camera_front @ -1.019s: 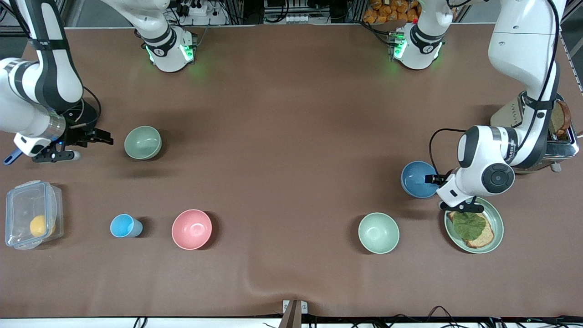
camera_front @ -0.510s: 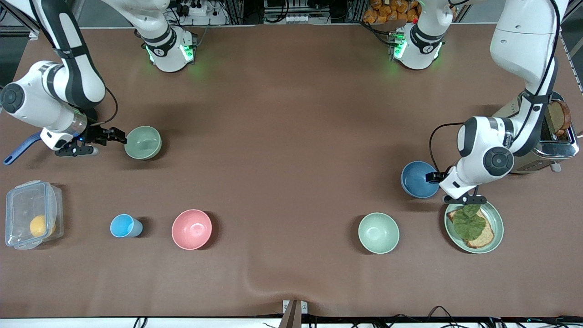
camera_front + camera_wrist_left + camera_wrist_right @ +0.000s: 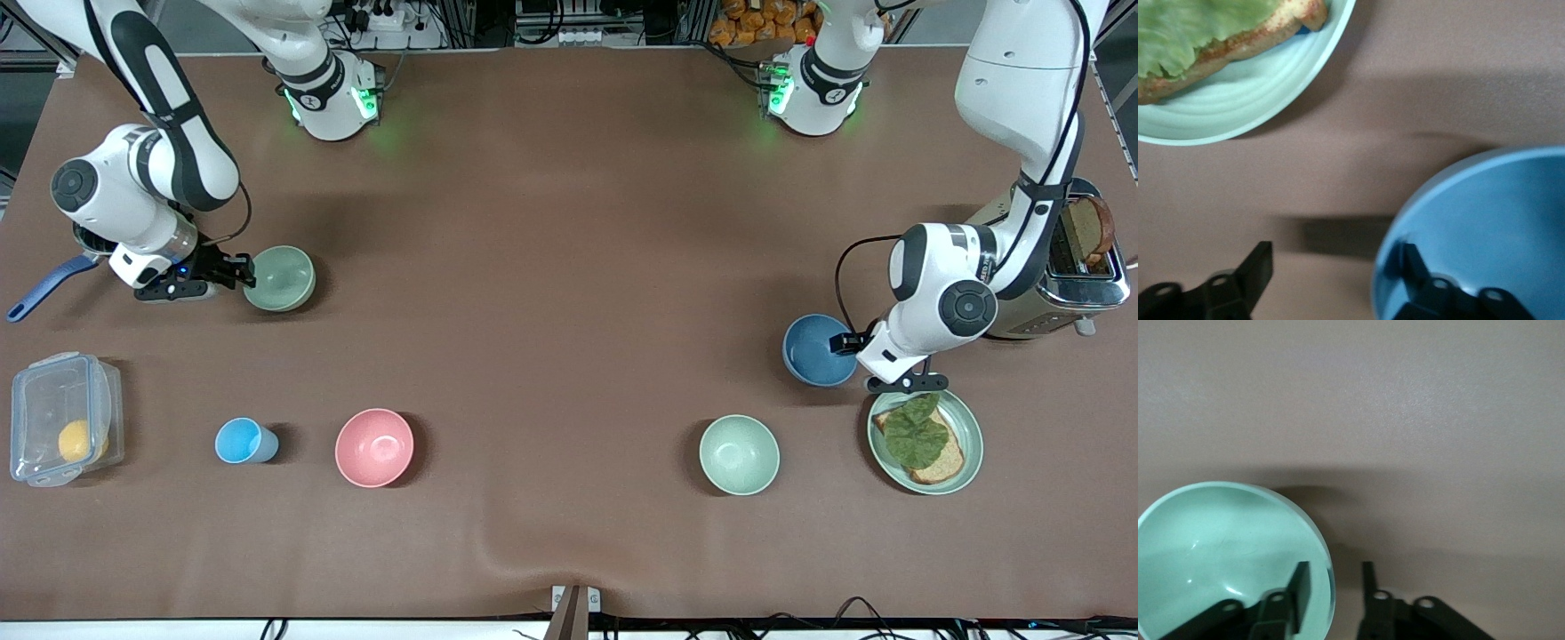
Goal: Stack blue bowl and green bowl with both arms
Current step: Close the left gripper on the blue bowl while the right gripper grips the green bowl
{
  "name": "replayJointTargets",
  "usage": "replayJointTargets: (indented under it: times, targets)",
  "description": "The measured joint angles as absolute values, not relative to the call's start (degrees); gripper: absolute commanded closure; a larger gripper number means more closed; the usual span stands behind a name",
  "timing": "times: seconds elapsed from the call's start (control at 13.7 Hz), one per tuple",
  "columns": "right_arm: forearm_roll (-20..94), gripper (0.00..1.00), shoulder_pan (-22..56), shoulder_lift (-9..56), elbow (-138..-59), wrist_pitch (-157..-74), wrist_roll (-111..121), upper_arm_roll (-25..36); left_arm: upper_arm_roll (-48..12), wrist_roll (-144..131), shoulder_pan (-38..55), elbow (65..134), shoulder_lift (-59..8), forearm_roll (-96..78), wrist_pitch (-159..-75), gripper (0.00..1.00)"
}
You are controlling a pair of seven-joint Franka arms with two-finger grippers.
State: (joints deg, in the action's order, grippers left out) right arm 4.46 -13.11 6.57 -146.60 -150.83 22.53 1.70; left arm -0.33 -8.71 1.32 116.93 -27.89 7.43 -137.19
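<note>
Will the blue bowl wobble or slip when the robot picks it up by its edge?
The blue bowl looks stiff and probably light. It may tilt, since the left gripper only straddles one edge. Its smooth rim might slip a little.

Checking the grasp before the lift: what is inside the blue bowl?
One finger of the left gripper reaches inside the blue bowl, the other outside its rim. Otherwise bare; the bottom under that finger is covered.

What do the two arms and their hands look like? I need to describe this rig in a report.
Both are glossy white arms with black joint bands and round dark grey joint caps. The bases glow green. A thin black cable loops at each wrist. The left hand and the right hand are black, with two flat black fingers and screw holes.
</note>
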Motion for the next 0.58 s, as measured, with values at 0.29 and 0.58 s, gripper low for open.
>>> replayJointTargets:
  times: [0.29,0.58]
  targets:
    - [4.53,1.0,-13.11,6.57,-146.56,-150.83,22.9,1.68,-0.38,-8.99,1.36,116.94,-27.83,7.43,-137.19,1.0]
    - [5.4,1.0,-12.93,6.12,-146.08,-149.66,22.96,1.19,-0.64,-8.99,1.44,117.0,-26.75,7.17,-137.18,1.0]
